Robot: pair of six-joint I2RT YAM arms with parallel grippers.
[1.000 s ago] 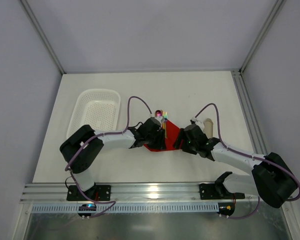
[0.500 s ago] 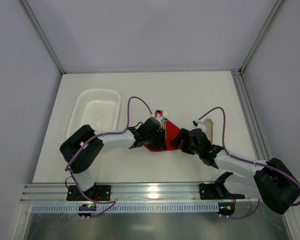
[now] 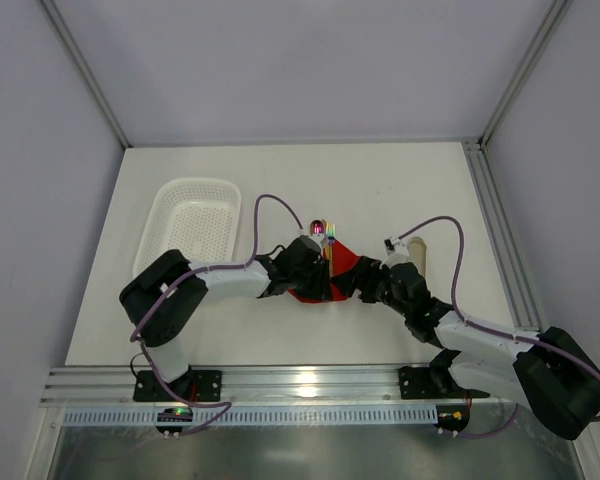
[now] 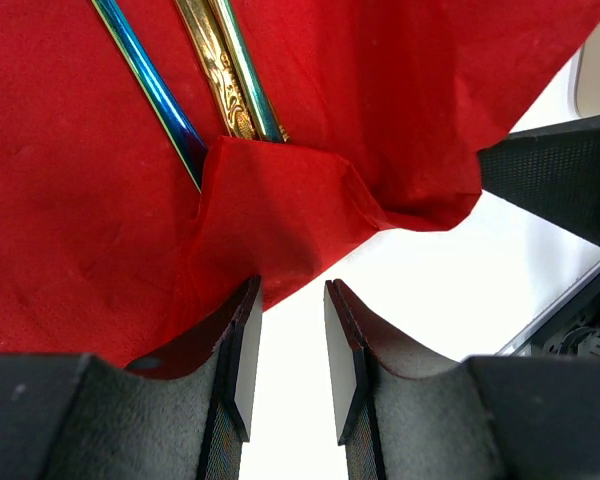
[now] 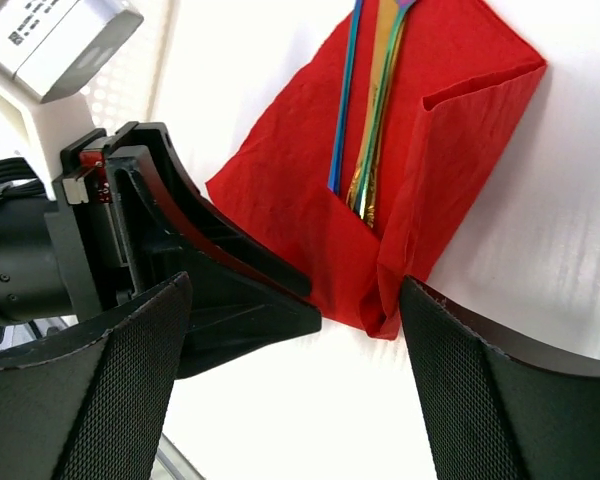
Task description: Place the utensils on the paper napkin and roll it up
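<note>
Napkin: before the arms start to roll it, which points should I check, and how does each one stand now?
1. Utensils lie on the napkin: ok.
2. Near corner folded over the handle ends: ok.
3. Right claw open: ok.
4. Left claw grips the fold: not ok, nothing between its jaws.
5. Spoon bowl inside the paper: not ok, it sticks out past the far corner.

A white basket is set at nine o'clock on the table; a beige tray is partly seen at three o'clock.
</note>
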